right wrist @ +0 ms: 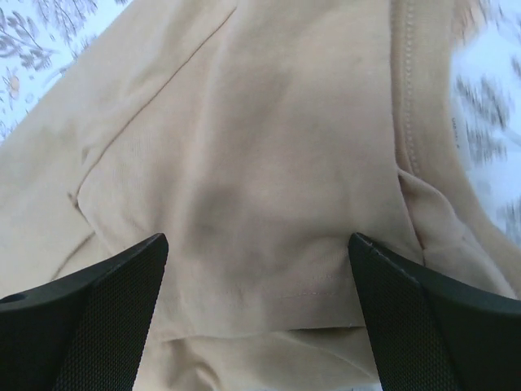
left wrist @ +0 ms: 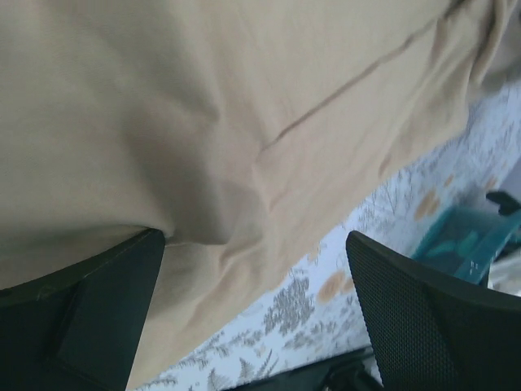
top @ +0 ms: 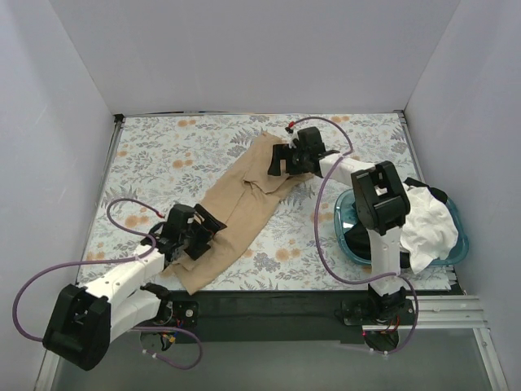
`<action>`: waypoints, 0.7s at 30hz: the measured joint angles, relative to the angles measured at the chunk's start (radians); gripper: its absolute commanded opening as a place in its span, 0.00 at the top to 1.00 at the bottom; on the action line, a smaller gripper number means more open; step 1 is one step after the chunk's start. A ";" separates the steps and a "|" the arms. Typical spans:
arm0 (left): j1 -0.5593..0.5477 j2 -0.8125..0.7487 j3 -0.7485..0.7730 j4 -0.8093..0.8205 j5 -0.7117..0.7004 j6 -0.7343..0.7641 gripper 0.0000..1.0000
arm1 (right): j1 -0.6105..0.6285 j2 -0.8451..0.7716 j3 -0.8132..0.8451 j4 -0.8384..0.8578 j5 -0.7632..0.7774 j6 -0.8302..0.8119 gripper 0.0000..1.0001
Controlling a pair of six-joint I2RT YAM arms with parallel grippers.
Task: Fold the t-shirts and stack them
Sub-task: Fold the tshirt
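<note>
Both ends of the tan shirt (top: 244, 204) lie under open tools; it stretches as a long crumpled band across the counter (top: 163, 155), just left of the basin (top: 461, 244). The right tool (top: 281, 161) spreads its fingers over the collar end, beyond the basin, and the left tool (top: 202, 234) spreads wide at the other end, well left of the basin, one finger (left wrist: 106, 309) touching cloth. The white shirt (top: 427, 224) is heaped in the basin beside the black shirt (top: 356, 239).
</note>
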 measured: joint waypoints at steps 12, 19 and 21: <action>-0.385 0.050 -0.046 0.173 0.065 -0.165 0.04 | 0.006 0.391 0.603 -0.117 -0.166 -0.064 0.02; -0.478 0.311 0.130 0.223 0.082 -0.123 0.03 | 0.018 0.502 0.796 -0.159 -0.145 -0.065 0.02; -0.488 0.372 0.177 0.234 0.088 -0.112 0.03 | 0.020 0.528 0.838 -0.158 -0.129 -0.062 0.02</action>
